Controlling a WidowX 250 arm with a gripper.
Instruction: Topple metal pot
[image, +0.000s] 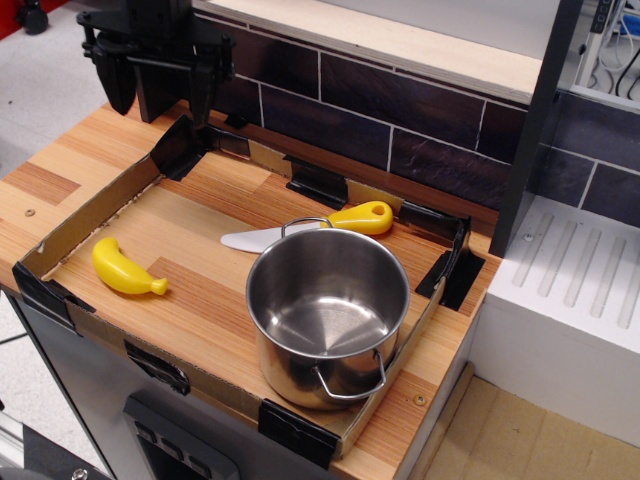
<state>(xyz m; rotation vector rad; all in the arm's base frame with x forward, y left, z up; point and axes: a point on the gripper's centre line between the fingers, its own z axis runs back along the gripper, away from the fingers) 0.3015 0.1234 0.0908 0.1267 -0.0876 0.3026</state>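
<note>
The metal pot (328, 320) stands upright at the front right of the wooden counter, inside the low cardboard border. It is shiny steel with thin wire loop handles at front and back, and it is empty. My black gripper (160, 92) hangs open and empty above the counter's back left corner, far from the pot, with its two fingers pointing down.
A yellow banana (125, 267) lies at the left. A knife (315, 227) with a yellow handle lies just behind the pot. The cardboard border (90, 212) rings the work area. A dark tiled wall (380, 125) runs behind, and a white drainer (570, 290) sits to the right.
</note>
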